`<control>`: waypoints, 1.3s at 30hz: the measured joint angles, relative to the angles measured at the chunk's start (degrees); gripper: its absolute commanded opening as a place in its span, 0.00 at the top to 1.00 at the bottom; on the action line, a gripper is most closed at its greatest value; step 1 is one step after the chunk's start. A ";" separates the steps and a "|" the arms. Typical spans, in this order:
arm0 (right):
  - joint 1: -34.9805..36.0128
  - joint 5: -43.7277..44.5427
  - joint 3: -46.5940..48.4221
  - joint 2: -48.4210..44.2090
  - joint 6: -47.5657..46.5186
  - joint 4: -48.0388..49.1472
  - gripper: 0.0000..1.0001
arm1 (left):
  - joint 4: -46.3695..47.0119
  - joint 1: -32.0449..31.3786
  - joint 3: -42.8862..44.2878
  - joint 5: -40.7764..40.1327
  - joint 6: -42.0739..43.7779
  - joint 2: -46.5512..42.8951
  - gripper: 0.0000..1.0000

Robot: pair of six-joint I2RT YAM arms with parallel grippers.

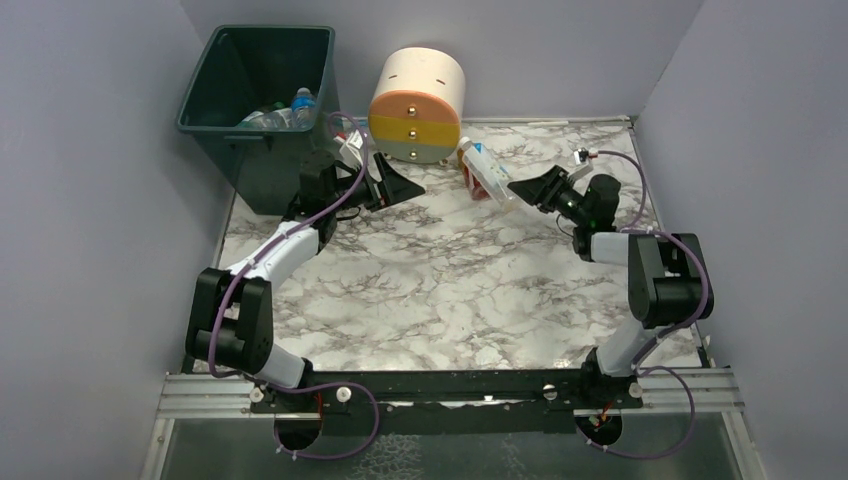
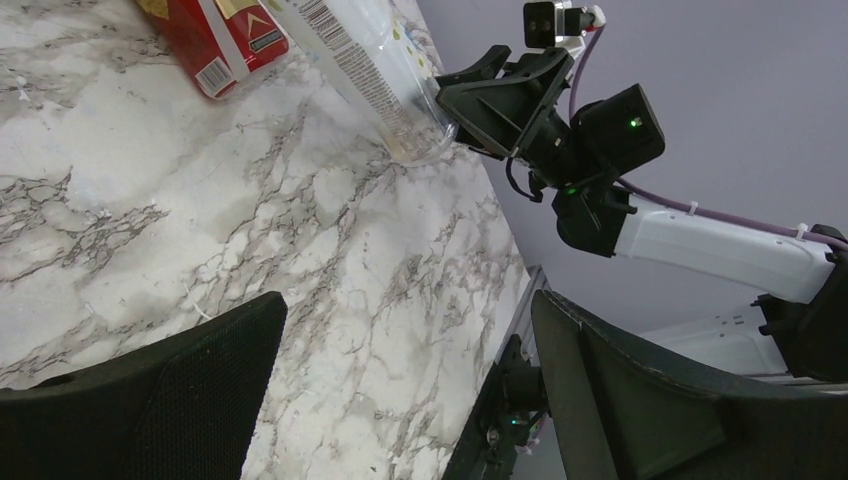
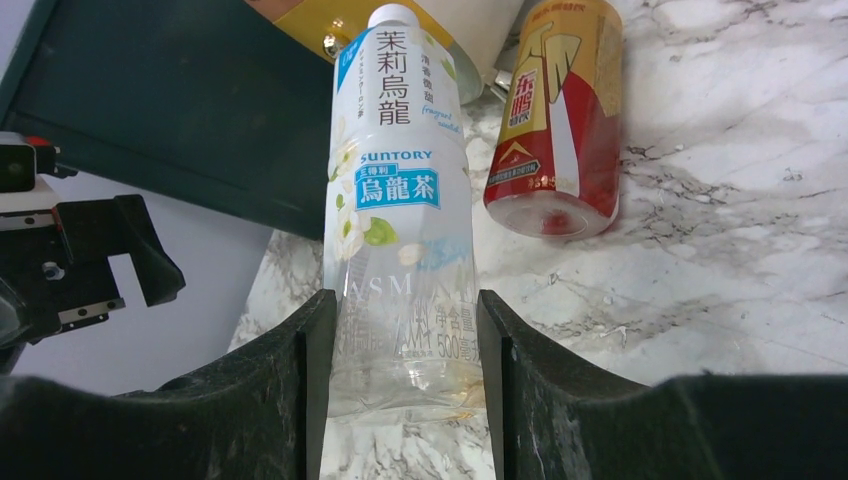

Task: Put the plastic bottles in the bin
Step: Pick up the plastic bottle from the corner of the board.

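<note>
A clear plastic bottle [image 3: 400,200] with a white and blue label lies with its cap toward the drawer unit. My right gripper [image 3: 405,310] is shut on its base, one finger pressed to each side. In the top view that gripper [image 1: 517,190] and bottle [image 1: 488,170] are at the back right of the table. A red and yellow bottle [image 3: 560,120] lies on the marble beside the clear one. The dark green bin [image 1: 255,100] stands at the back left with several bottles [image 1: 285,110] inside. My left gripper [image 1: 400,183] hangs open and empty beside the bin, its fingers [image 2: 200,390] wide apart.
A round cream, yellow and grey drawer unit [image 1: 417,105] stands at the back between the bin and the two bottles. Purple walls close in the marble table [image 1: 440,290] on three sides. In the left wrist view the right arm [image 2: 700,240] reaches in from the right.
</note>
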 measured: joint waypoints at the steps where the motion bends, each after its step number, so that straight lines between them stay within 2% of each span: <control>1: 0.00 -0.17 0.00 0.61 0.37 0.42 0.55 | 0.00 0.02 0.00 0.00 -0.04 0.09 0.01; 18: 0.02 -2.49 -0.17 3.48 4.48 4.63 0.55 | 1.01 1.07 -0.50 -0.02 -1.33 0.35 0.01; 39: 2.60 -4.42 -7.30 0.79 11.08 9.81 0.55 | 4.50 1.29 -2.91 -2.14 -3.74 -3.67 0.01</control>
